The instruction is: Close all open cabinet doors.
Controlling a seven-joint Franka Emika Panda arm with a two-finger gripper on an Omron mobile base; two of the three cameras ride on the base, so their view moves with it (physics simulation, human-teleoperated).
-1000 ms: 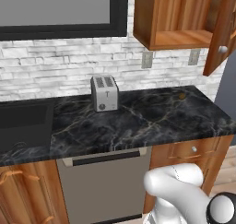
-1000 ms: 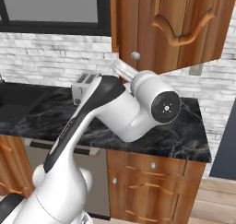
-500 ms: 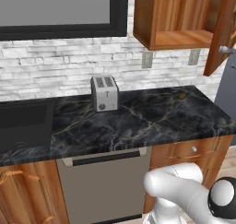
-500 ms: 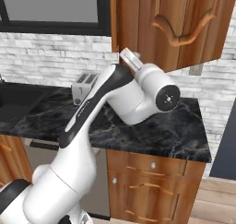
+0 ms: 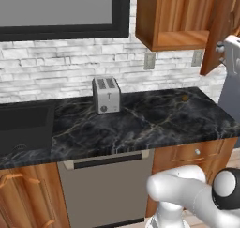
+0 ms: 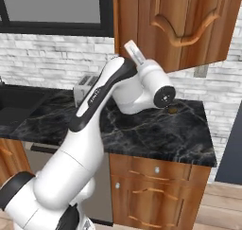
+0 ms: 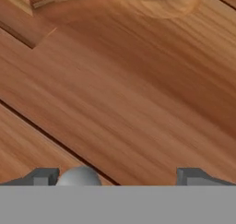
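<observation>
One tall reddish-brown cabinet door (image 5: 219,31) stands swung open at the upper right, edge-on in the left base view, with the bare cupboard shelf (image 5: 171,17) beside it. From the right base view the same door (image 6: 184,21) shows its carved arch face. My arm (image 6: 142,80) reaches up to its lower left corner. In the hand view the door's wood (image 7: 129,89) is very close. My gripper (image 7: 119,177) is open, its fingertips (image 7: 44,176) wide apart. The small round silver knob (image 7: 79,177) sits between them, close to the left tip.
A silver toaster (image 5: 106,95) stands on the black marble counter (image 5: 154,119) against the white brick wall. A dark sink (image 5: 23,124) lies at the left, a grey dishwasher front (image 5: 105,185) below, and a grey appliance side (image 5: 230,98) at the right.
My arm has swung up and to the right towards the open door. The white hand has come into the left base view beside the door's lower edge.
</observation>
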